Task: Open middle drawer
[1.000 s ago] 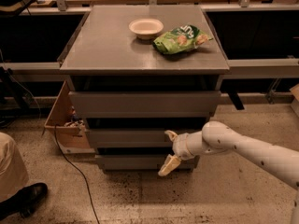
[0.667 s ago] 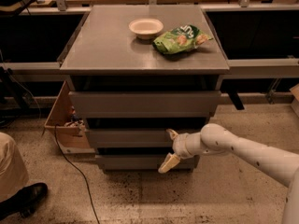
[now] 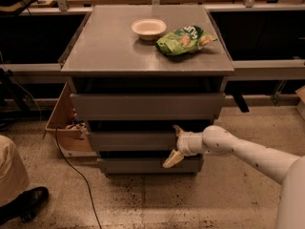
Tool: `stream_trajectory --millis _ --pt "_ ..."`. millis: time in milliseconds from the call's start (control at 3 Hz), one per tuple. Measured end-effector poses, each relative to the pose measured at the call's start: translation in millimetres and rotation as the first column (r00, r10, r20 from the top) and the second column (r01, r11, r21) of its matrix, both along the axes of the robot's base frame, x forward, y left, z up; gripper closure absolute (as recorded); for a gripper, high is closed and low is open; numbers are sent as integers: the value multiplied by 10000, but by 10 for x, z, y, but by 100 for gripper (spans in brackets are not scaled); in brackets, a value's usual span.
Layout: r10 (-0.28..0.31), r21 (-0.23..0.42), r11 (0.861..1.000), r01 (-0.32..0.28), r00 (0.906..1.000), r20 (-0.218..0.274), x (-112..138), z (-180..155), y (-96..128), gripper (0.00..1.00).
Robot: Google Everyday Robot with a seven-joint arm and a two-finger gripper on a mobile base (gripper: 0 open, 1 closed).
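**Gripper lowers a little, drawer still shut**

On the far left you see a black shoe (image 3: 24, 202) on the speckled floor. Next to it, an open brown cardboard box (image 3: 62, 123) leans on the side of the grey metal cabinet (image 3: 105, 46). On top of the cabinet sit a small white round bowl (image 3: 148, 28) and, just to its right, a crinkly green chip bag (image 3: 183, 39).

The wide, flat grey middle drawer (image 3: 131, 141) is the second of the three fronts. It sits back under the bigger top drawer front. It looks just as closed as it did a second ago.

At its right end is the cream two-finger gripper (image 3: 171, 146), on the long white arm (image 3: 248, 154) coming from the right. It has gone down a tiny bit. Now one finger pokes at the gap above the drawer front and one hangs below it. The jaws are spread wide and squeeze nothing.

So I think you have not pulled yet. You need to hook the top edge first.
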State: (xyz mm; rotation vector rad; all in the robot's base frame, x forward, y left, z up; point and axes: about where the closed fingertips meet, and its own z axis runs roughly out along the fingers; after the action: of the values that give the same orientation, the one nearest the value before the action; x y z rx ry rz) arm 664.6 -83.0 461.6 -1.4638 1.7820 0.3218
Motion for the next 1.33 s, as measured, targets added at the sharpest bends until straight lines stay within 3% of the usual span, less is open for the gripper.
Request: stream_trajectory --millis 333,667,1000,1333 --pt "-22 -291 9996 35 9990 443 232 -55 36 0" --pt "-72 -348 9994 90 9986 515 398 -188 48 0" --pt "-44 -235 9997 56 9989 472 414 -281 55 14" --pt "29 -157 9999 -22 9990 441 293 -277 41 38"
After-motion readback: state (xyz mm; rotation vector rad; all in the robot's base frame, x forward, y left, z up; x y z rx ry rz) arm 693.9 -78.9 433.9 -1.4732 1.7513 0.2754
